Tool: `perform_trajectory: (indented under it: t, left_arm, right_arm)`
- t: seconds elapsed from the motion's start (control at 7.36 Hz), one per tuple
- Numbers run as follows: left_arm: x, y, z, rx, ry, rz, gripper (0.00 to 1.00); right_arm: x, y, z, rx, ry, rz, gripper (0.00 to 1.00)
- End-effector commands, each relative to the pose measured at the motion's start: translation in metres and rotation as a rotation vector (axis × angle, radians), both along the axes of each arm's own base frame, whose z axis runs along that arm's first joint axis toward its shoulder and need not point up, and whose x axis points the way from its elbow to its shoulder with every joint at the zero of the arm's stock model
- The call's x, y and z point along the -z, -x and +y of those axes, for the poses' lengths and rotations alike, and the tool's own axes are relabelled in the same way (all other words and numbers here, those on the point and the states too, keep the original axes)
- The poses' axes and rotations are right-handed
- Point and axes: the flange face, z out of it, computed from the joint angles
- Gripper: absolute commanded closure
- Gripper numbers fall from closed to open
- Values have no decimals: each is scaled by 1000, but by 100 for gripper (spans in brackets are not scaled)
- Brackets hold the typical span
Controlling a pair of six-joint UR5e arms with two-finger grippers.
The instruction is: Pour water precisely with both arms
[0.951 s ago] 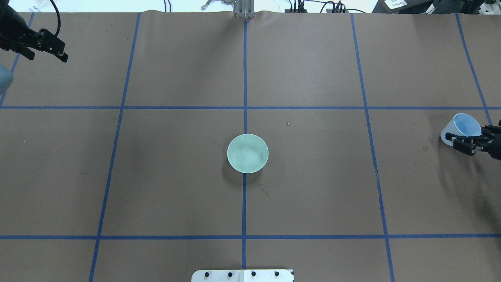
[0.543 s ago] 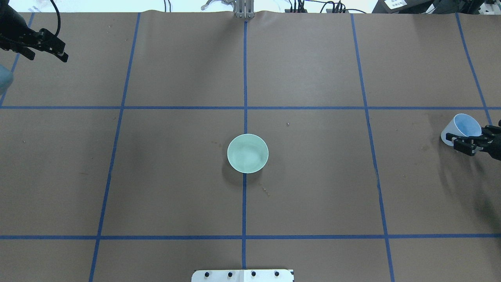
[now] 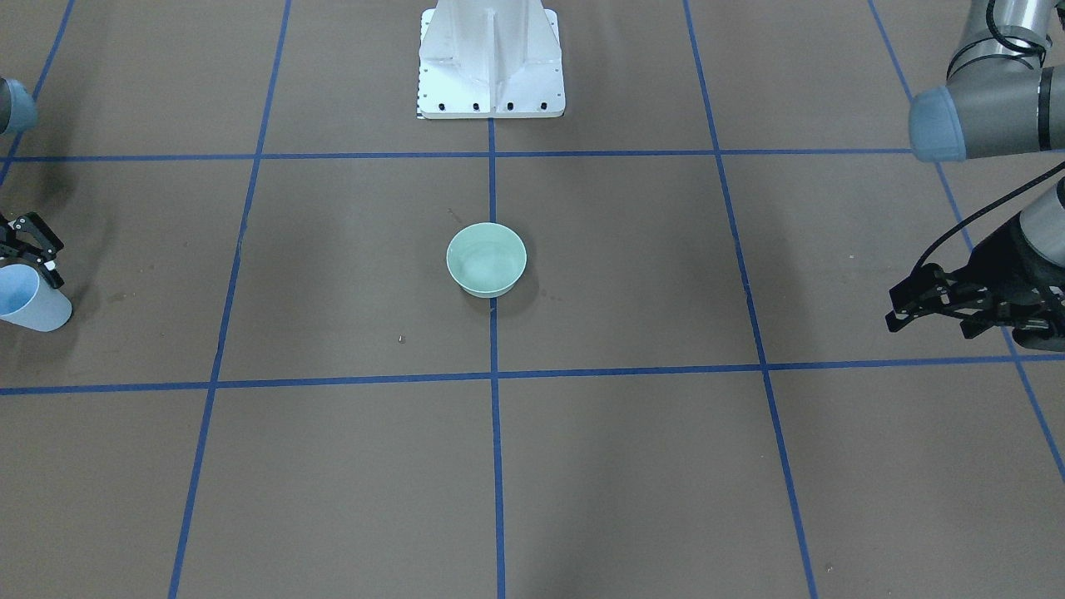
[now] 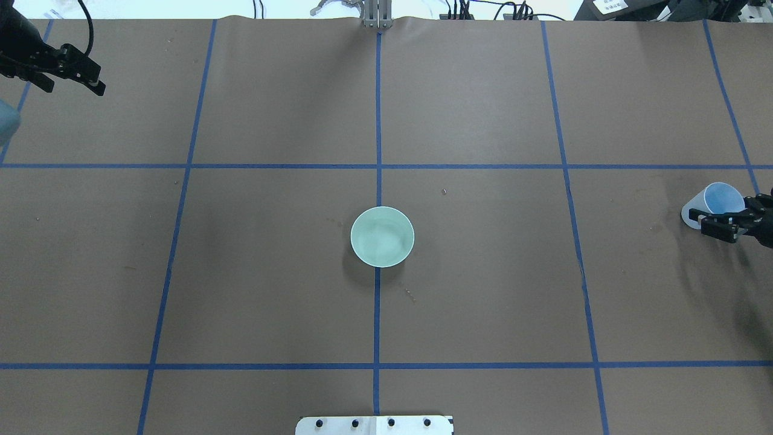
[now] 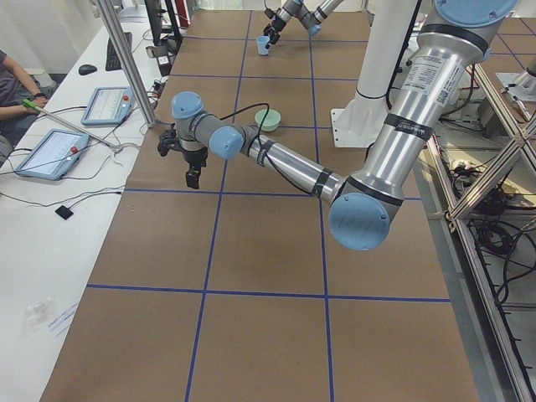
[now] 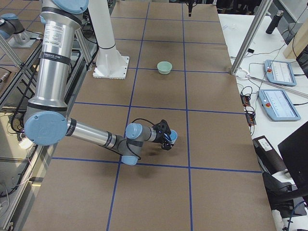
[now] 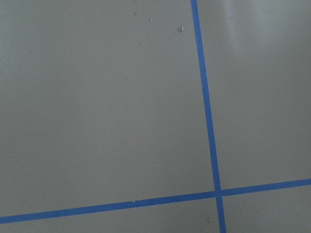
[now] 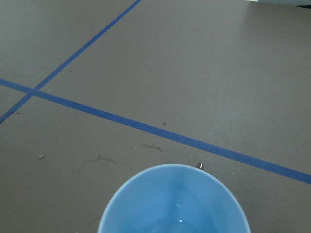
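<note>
A pale green bowl [image 4: 382, 237] stands at the table's middle, also in the front view [image 3: 487, 259]. My right gripper [image 4: 700, 222] is at the table's right edge, open at a light blue cup [image 4: 718, 198] that stands upright, low over the table. The cup also shows in the front view [image 3: 29, 304] and fills the bottom of the right wrist view [image 8: 175, 204]. My left gripper [image 4: 73, 89] hangs open and empty over the far left corner, and shows in the front view [image 3: 930, 327]. The left arm [image 5: 276, 159] reaches out across the table.
The table is brown paper with a grid of blue tape lines [image 4: 378, 121]. The white pedestal base [image 3: 491, 58] stands at the robot's side. Small water marks lie on the paper near the cup [image 8: 104, 160]. Operator desks with tablets [image 6: 276, 72] line the far side.
My right gripper has moved a little to the right with the cup, which now looks slightly smaller and lower. The left gripper has barely moved.
</note>
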Motion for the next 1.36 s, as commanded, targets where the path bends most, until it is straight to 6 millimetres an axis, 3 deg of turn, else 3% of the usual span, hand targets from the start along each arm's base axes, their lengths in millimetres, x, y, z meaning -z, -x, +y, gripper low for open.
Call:
perform_trajectory:
  t: [0.0, 0.27, 0.41, 0.54, 0.68, 0.82, 0.95, 1.09, 1.22]
  left_arm:
    - [0, 0, 1, 0, -1, 1, 0]
    - [5, 2, 3, 4, -9, 3, 0]
    - [11, 2, 4, 16, -1, 9, 0]
    - [20, -4, 6, 60, 42, 25, 0]
    - [31, -22, 15, 63, 65, 40, 0]
    - [47, -56, 26, 75, 98, 47, 0]
    - [81, -113, 46, 94, 109, 44, 0]
    - [111, -153, 60, 96, 140, 71, 0]
    - [141, -210, 88, 24, 115, 85, 0]
  right_arm:
    - [-5, -18, 22, 1, -8, -17, 1]
    - [-10, -29, 35, 3, -2, -15, 1]
    - [-12, -42, 52, 10, 13, -6, 1]
    - [-3, -56, 72, 34, 21, -13, 1]
    - [-3, -71, 80, 54, 40, -26, 1]
    - [-2, -94, 73, 56, 69, -61, 1]
    - [-2, -115, 59, 31, 113, -72, 1]
    - [-2, -130, 44, 11, 157, -75, 1]
    - [1, -141, 19, 5, 183, -38, 1]
